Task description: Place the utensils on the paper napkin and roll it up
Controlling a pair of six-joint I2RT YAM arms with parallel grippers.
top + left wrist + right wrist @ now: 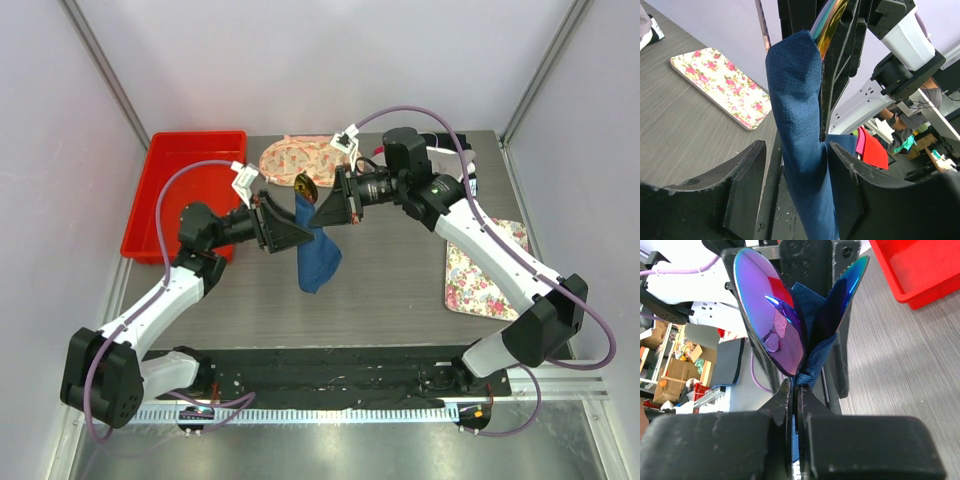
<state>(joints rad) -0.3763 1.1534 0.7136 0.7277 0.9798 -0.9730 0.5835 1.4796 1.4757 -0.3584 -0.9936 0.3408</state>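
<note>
The dark blue paper napkin (318,258) is wrapped round the utensils and hangs in the air over the middle of the table. A yellowish utensil end (306,185) sticks out of its top. My right gripper (322,213) is shut on the upper napkin (810,360); in the right wrist view (795,387) two shiny purple-blue utensil heads (770,315) fan out above the jaws. My left gripper (300,232) is open around the roll. In the left wrist view (796,147) the napkin (795,100) touches the right finger (850,190), with a gap to the left one. Coloured utensil heads show at the top.
A red tray (185,190) stands at the back left and shows in the right wrist view (920,270). A peach floral cloth (295,158) lies at the back centre. A white floral mat (485,270) lies at the right, also in the left wrist view (720,85).
</note>
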